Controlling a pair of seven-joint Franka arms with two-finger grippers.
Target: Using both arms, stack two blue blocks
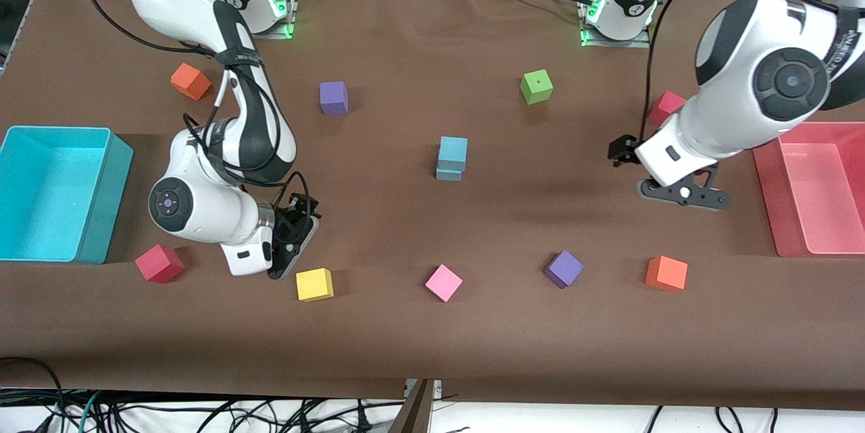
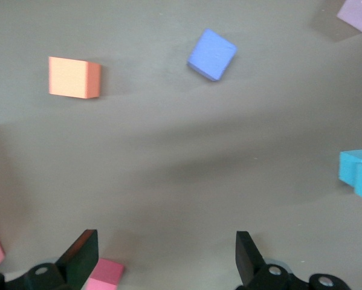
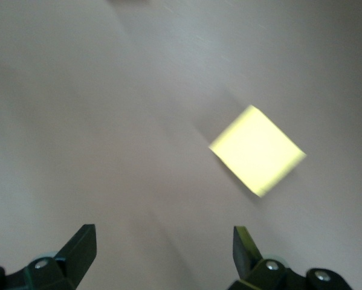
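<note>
The two light-blue blocks stand stacked in the middle of the table, the upper one (image 1: 453, 151) on the lower one (image 1: 449, 173) and set slightly askew. The stack also shows at the edge of the left wrist view (image 2: 357, 172). My left gripper (image 1: 684, 195) is open and empty, over bare table between the stack and the pink bin. In its wrist view the left gripper (image 2: 167, 257) has nothing between its jaws. My right gripper (image 1: 290, 247) is open and empty, well above the table beside the yellow cube (image 1: 315, 284). Its wrist view shows the right gripper (image 3: 164, 254) with that cube (image 3: 257, 150) ahead.
A cyan bin (image 1: 101, 217) stands at the right arm's end, a pink bin (image 1: 767, 203) at the left arm's end. Loose cubes: orange (image 1: 190, 81), purple (image 1: 333, 97), green (image 1: 536, 86), pink-red (image 1: 665, 107), red (image 1: 159, 263), pink (image 1: 443, 282), purple (image 1: 563, 268), orange (image 1: 666, 273).
</note>
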